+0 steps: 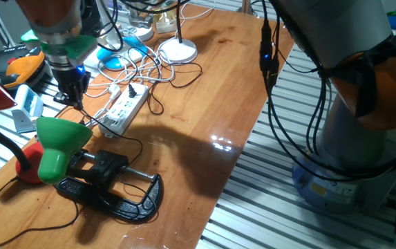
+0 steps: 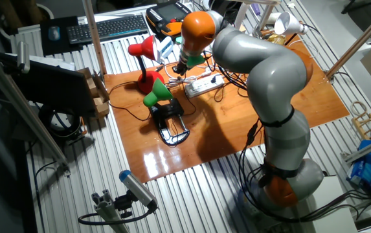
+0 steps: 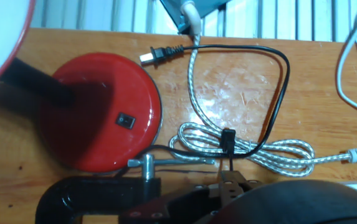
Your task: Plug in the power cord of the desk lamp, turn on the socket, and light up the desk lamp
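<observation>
Gripper point(image 1: 75, 88) hung above the strip's point(image 1: 124, 111) near end, beside the green lamp point(image 1: 58, 145); fingers were shut. Hand view: cord point(image 3: 271, 87) looped over bare wood, plug point(image 3: 161, 55) unplugged beside red base point(image 3: 100, 118), apart from fingers.

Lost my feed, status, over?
Gripper hovering, fingers shut. Power cord plug lying unplugged beside red lamp base. Silver braided cable crosses cord.

You're looking at a robotics lab bench here: a wooden tabletop point(image 2: 237, 136) sits on ribbed aluminium profile decking point(image 2: 191, 194), framed by metal struts. Behind it you've got a keyboard point(image 2: 111, 26), a dark monitor point(image 2: 56, 87) and loose cables.
</observation>
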Robot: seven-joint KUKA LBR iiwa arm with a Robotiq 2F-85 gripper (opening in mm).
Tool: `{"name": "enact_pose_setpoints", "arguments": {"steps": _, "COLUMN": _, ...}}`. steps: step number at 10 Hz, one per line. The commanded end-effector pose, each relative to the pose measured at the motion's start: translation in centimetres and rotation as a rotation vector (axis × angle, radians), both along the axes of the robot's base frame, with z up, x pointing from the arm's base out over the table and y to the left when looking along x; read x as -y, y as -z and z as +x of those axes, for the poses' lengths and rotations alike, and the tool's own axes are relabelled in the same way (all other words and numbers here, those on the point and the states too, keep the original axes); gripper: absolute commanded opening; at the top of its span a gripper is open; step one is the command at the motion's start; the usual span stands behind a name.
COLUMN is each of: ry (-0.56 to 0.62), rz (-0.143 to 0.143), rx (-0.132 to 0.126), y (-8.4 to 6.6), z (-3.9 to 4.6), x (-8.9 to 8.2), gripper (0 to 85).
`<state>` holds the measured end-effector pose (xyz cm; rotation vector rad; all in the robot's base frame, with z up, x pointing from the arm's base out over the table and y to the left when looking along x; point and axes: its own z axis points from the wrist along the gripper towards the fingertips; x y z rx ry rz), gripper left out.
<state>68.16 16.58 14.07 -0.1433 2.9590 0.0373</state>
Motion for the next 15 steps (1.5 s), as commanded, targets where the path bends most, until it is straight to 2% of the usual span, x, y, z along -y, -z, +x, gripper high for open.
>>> {"name": "enact_pose_setpoints", "arguments": {"steps": 1, "ry": -0.001, "rz": 0.003, "rx": 0.001, "y": 0.1, "z": 0.12, "x": -0.1, "gripper": 0.0}}
{"name": "enact_pose_setpoints", "arguments": {"steps": 3, "ry": 0.004, "rz": 0.004, "rx": 0.013, "y": 0.4, "z": 0.30, "x": -0.1, "gripper": 0.0}}
{"name": "enact_pose_setpoints", "arguments": {"steps": 4, "ry": 0.007, "rz": 0.029, "rx": 0.011, "y": 0.3, "z": 0.31, "x": -0.3, "gripper": 0.0}}
{"name": "enact_pose_setpoints", "arguments": {"steps": 5, "ry": -0.005, "rz": 0.031, "rx": 0.004, "y": 0.3, "z": 0.31, "x": -0.4, "gripper": 0.0}}
{"name": "enact_pose_setpoints", "arguments": {"steps": 6, "ry": 0.008, "rz": 0.034, "rx": 0.019, "y": 0.2, "z": 0.29, "x": -0.5, "gripper": 17.0}}
{"name": "enact_pose_setpoints", "arguments": {"steps": 7, "ry": 0.022, "rz": 0.021, "rx": 0.038, "y": 0.2, "z": 0.28, "x": -0.5, "gripper": 34.0}}
{"name": "enact_pose_setpoints", "arguments": {"steps": 11, "ry": 0.060, "rz": -0.014, "rx": 0.090, "y": 0.8, "z": 0.64, "x": -0.4, "gripper": 34.0}}
{"name": "enact_pose_setpoints", "arguments": {"steps": 14, "ry": 0.071, "rz": 0.005, "rx": 0.092, "y": 2.0, "z": 0.88, "x": -0.2, "gripper": 34.0}}
{"name": "enact_pose_setpoints", "arguments": {"steps": 15, "ry": 0.074, "rz": 0.003, "rx": 0.092, "y": 2.2, "z": 0.97, "x": -0.3, "gripper": 34.0}}
